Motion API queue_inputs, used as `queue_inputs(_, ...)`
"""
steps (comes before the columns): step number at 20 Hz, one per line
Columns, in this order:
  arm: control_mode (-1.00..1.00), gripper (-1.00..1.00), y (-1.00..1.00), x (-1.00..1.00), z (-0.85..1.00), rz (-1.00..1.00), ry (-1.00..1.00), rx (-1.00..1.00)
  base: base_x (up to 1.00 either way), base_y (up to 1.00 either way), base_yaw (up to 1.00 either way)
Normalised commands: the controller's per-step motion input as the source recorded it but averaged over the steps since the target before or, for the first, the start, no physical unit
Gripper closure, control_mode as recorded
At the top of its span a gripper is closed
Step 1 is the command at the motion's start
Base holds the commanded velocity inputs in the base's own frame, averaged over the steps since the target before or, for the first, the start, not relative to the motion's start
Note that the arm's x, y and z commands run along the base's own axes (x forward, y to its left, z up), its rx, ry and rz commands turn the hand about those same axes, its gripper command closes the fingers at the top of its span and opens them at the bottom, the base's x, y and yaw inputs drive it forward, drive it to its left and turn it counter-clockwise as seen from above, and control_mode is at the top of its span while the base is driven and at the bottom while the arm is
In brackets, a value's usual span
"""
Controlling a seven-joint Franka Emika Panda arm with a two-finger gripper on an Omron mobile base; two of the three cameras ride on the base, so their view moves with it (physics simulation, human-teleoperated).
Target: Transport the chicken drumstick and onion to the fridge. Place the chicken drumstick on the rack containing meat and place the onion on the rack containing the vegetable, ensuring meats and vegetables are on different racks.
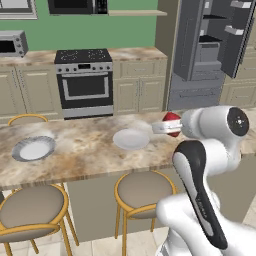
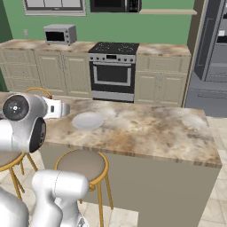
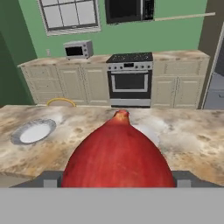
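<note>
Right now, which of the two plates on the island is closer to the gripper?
The plain white plate, near the gripper; the grey-rimmed plate sits far left.

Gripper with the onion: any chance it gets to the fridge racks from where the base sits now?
Probably not. The gripper holds the onion over the island counter, and the fridge, doors open, stands across the aisle beyond it. The counter is between; the base likely has to drive round first.

A round white plate (image 1: 131, 139) and a grey-rimmed shallow bowl (image 1: 33, 148) sit well apart on the beige marbled tabletop (image 1: 85, 150); round tan stools (image 1: 144, 189) stand below.
</note>
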Motion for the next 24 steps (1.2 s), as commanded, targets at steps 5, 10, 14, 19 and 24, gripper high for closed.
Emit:
queue_inputs(5,-1.0,1.0,-0.01,-1.0,0.55,0.0,-0.03,0.0,0.0,0.0,0.0)
queue_inputs(10,-1.0,1.0,0.0,-1.0,0.56,0.0,-0.01,0.0,0.0,0.0,0.0)
queue_inputs(14,-1.0,1.0,-0.21,-1.0,0.4,-0.05,-0.12,0.0,0.0,0.0,0.0)
queue_inputs(19,-1.0,1.0,-0.33,-1.0,0.46,-0.07,-0.13,0.0,0.0,0.0,0.0)
queue_inputs(24,1.0,1.0,-0.08,-0.2,0.09,-0.03,-0.01,0.0,-0.63,-0.61,-0.07)
